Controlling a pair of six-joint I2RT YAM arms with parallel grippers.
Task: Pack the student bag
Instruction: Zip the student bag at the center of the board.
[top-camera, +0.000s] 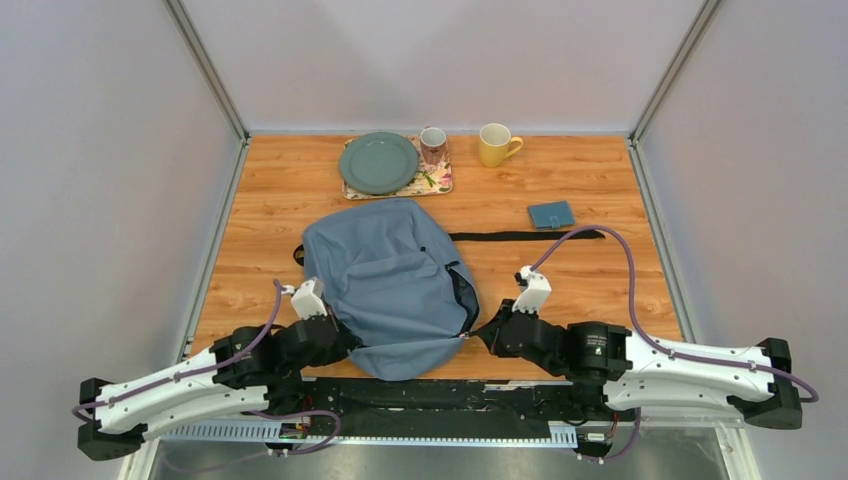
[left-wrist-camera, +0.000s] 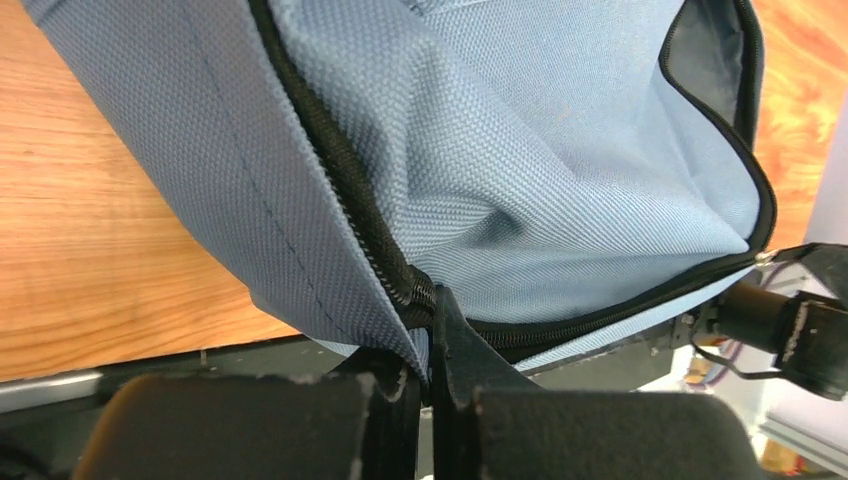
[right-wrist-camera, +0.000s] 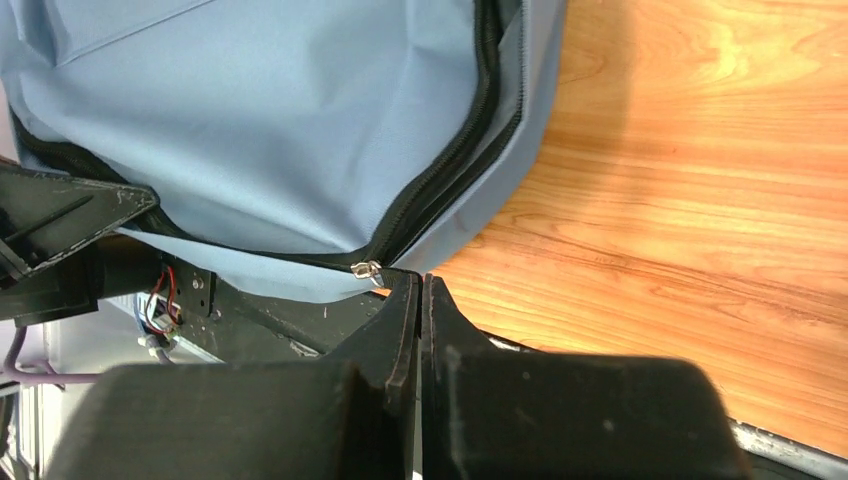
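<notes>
The student bag (top-camera: 385, 280), a large grey-blue backpack with black zipper trim, lies flat in the middle of the wooden table, its near end hanging over the table's front edge. Its zipper gapes partly open on the right side (top-camera: 462, 298). My left gripper (top-camera: 342, 340) is at the bag's near left edge, shut on the fabric rim beside the zipper (left-wrist-camera: 432, 312). My right gripper (top-camera: 478, 335) is at the bag's near right corner, shut on the black zipper pull (right-wrist-camera: 405, 280), just behind its silver ring (right-wrist-camera: 368, 268). The bag's inside is mostly hidden.
A small flat teal case (top-camera: 551, 214) lies right of the bag, with a black strap (top-camera: 525, 236) stretched toward it. At the back stand a green plate (top-camera: 378, 162) on a floral tray (top-camera: 436, 184), a pink mug (top-camera: 433, 145) and a yellow mug (top-camera: 494, 145).
</notes>
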